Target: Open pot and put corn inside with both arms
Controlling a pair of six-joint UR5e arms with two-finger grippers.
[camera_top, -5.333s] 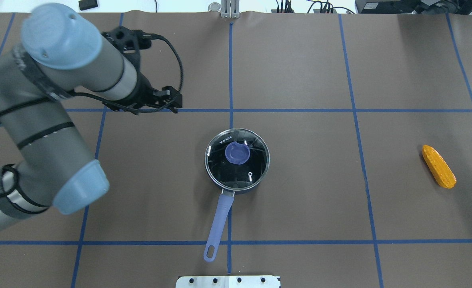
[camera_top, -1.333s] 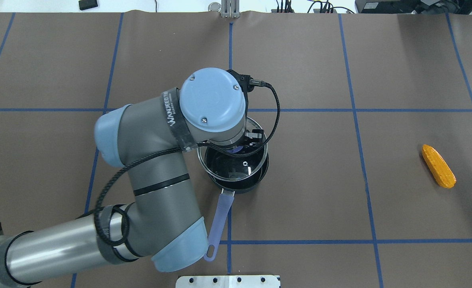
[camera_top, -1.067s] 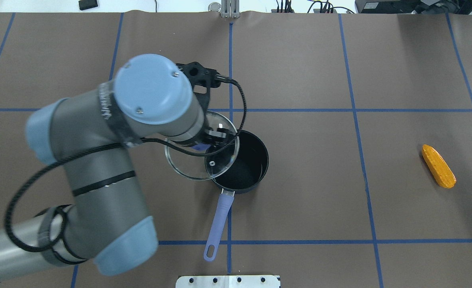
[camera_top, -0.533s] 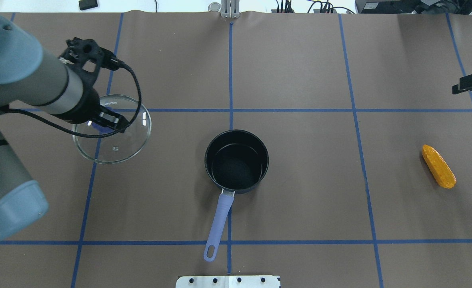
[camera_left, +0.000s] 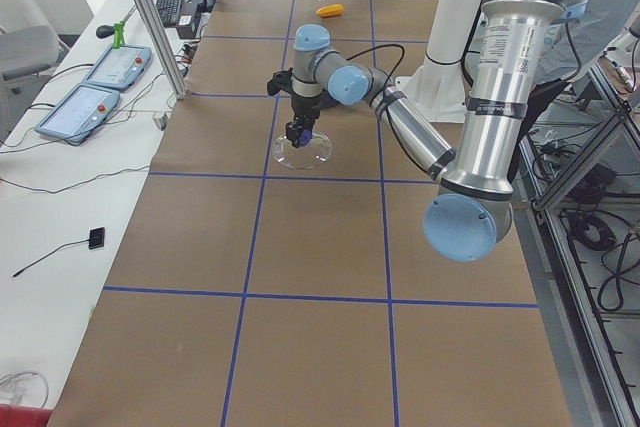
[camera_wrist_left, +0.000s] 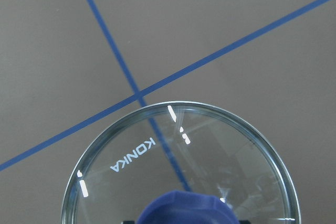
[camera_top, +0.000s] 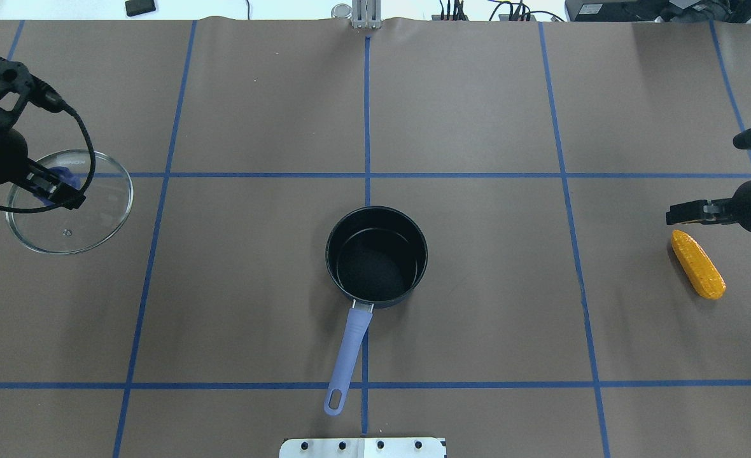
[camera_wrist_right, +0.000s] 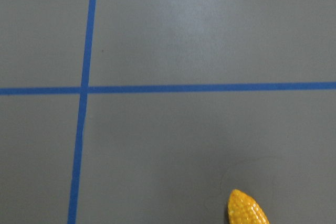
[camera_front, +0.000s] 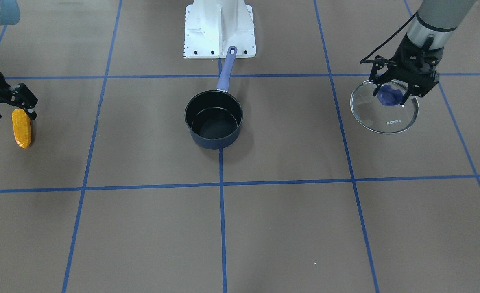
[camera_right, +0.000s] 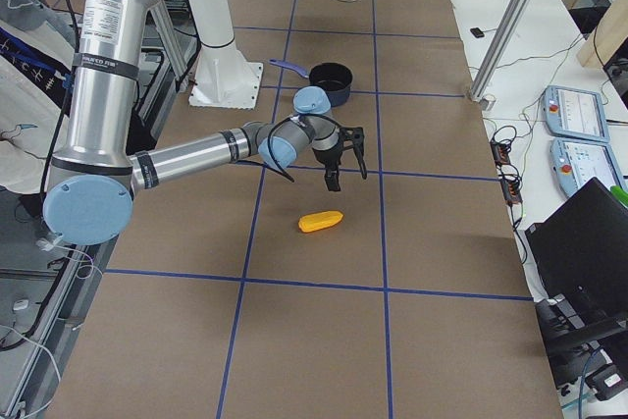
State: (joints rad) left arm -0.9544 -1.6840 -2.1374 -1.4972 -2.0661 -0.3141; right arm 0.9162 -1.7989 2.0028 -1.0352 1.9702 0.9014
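Note:
The dark pot (camera_top: 328, 254) with a blue handle (camera_top: 348, 356) stands lidless at the table's middle, its inside bare; it also shows in the front view (camera_front: 213, 142). My left gripper (camera_top: 57, 191) is shut on the blue knob (camera_front: 390, 95) of the glass lid (camera_top: 89, 232) and holds it low over the far left of the table. The lid shows in the lower half of the left wrist view (camera_wrist_left: 131, 156). The orange-yellow corn (camera_top: 698, 264) lies on the far right. My right gripper (camera_front: 12, 109) is open above the corn's (camera_front: 21, 127) far end, not touching it. The corn's tip shows in the right wrist view (camera_wrist_right: 247, 211).
The white base block (camera_front: 219, 28) stands at the table's near edge, behind the pot's handle. Blue tape lines (camera_top: 368, 108) cross the brown table cover. A side bench with tablets (camera_left: 90, 87) runs along the far edge.
My left gripper lifted the lid off the pot and carried it to the far left. My right gripper came in from the right edge and moved down over the corn.

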